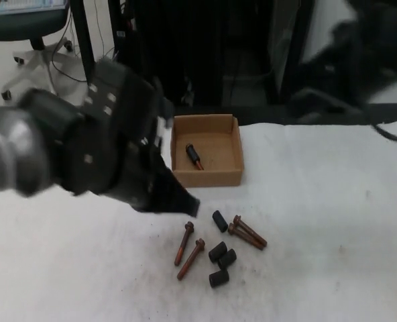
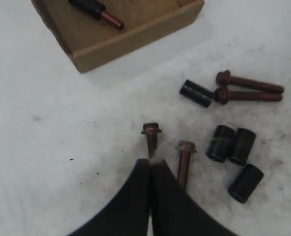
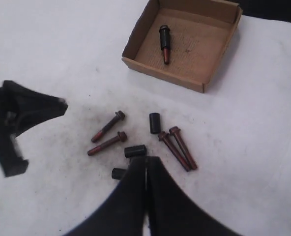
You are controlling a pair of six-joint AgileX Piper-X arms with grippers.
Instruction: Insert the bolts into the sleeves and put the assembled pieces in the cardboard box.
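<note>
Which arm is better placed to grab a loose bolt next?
Left, probably. The left hand, shut, hangs right at a loose bolt; the right hand, also shut, points at a sleeve instead.

The bench (image 1: 332, 221) carries a white, cloth-like cover, marked with dark smudges around the loose parts. A cardboard box (image 1: 207, 178), open at the top, sits on the cover toward the far side. Nearer the front lie four bolts (image 1: 184, 243): two side by side on the left, heads toward the box, and two touching each other on the right. A single sleeve (image 1: 219, 221) lies between the pairs, just beside the right-hand one. Three more sleeves (image 1: 217, 251) cluster nearer the front, two of them touching.
</note>
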